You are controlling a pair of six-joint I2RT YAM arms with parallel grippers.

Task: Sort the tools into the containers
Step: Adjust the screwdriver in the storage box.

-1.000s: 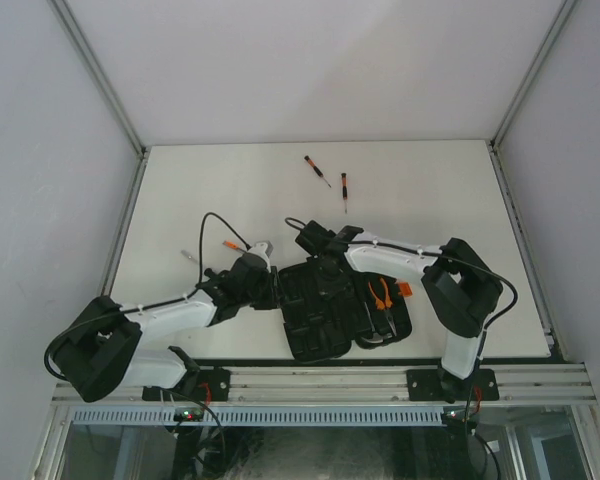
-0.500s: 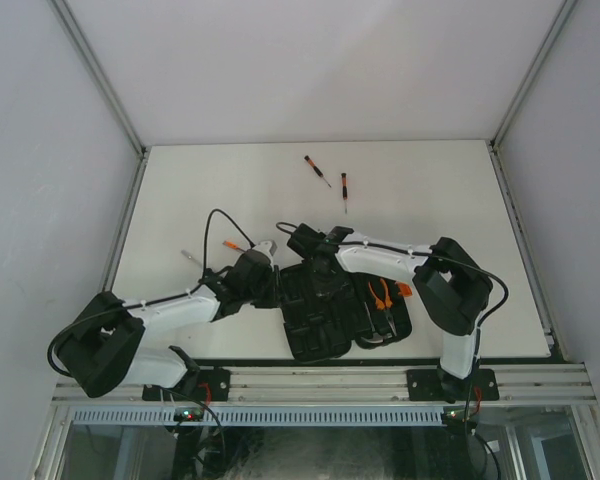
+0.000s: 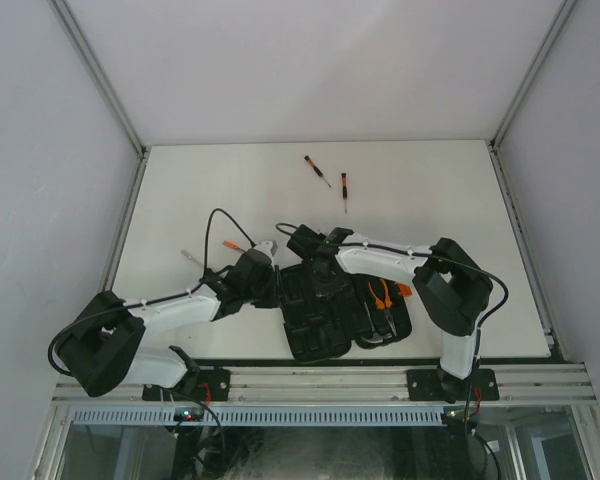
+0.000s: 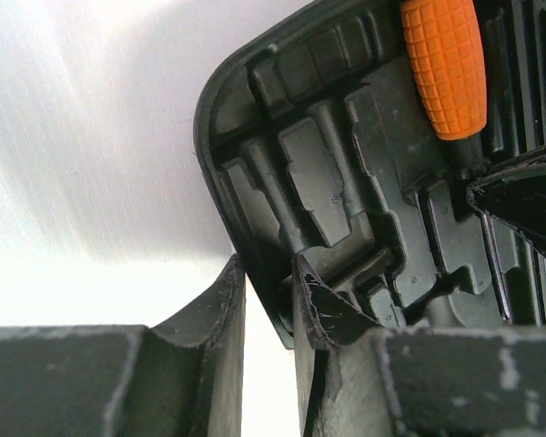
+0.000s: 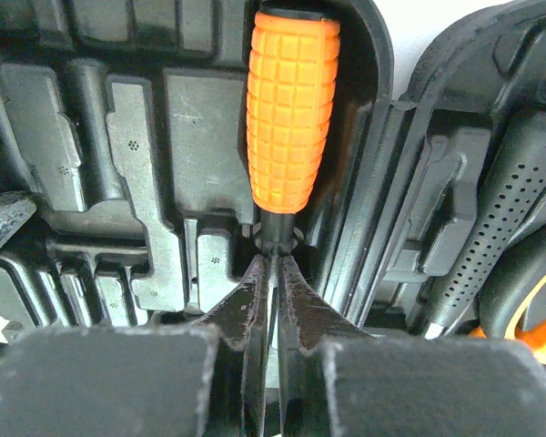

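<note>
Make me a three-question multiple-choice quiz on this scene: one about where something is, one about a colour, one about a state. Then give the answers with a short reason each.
1. Where do the two thin orange-and-black screwdrivers lie?
A. in the case's slots
B. on the white table, beyond the case
C. on the metal frame below the table

2. What colour is the checkered handle of the chunky tool at the tips of the right hand?
A. orange
B. green
C. blue

3. The black plastic hinged tool case is:
A. shut and latched
B. standing on edge
C. lying open

Answers:
1 B: the overhead view shows both on bare table, on the far side of the case.
2 A: the right wrist view shows a bright orange handle.
3 C: the moulded slots face up in every view.
</note>
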